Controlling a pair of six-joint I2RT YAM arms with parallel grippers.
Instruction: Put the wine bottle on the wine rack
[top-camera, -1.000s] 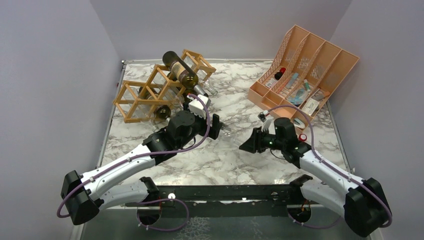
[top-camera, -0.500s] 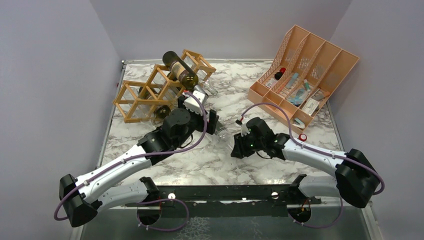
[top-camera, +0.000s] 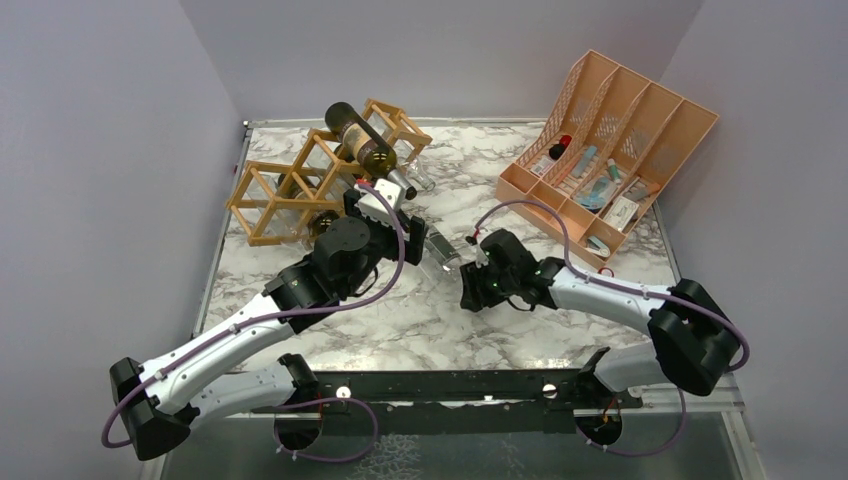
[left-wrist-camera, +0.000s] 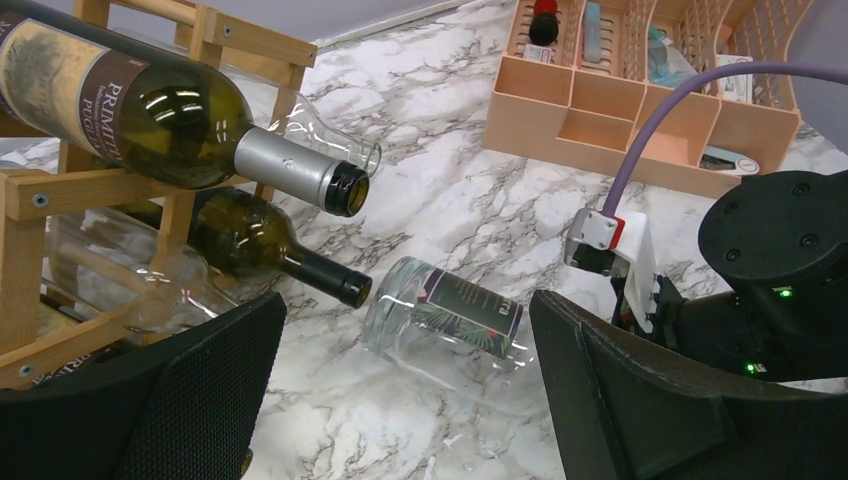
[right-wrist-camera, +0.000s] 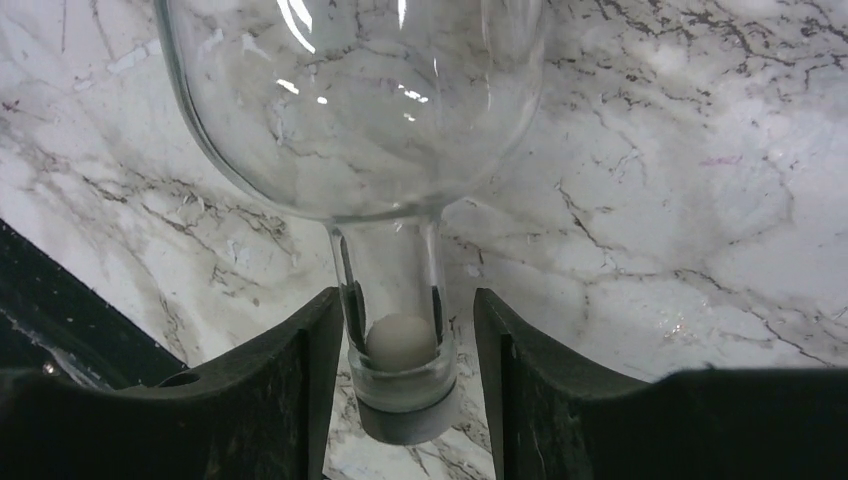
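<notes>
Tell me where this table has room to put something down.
Bare marble lies between the wine rack and peach organizer, and at the near edge between the arms. Crowded: the middle, where left pincer and right pincer flank the clear bottle.

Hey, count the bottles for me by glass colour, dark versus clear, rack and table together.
Dark bottles: 3, upper dark bottle, lower dark bottle, another low at the left of the rack.
Clear bottles: 3, rear clear bottle, low clear bottle, labelled clear bottle on the table.
Total: 6.

left arm (top-camera: 215, 345), right arm (top-camera: 600, 290): white shells, black joints, purple cables (left-wrist-camera: 650, 130) (green leds (left-wrist-camera: 783, 293) on right wrist).
</notes>
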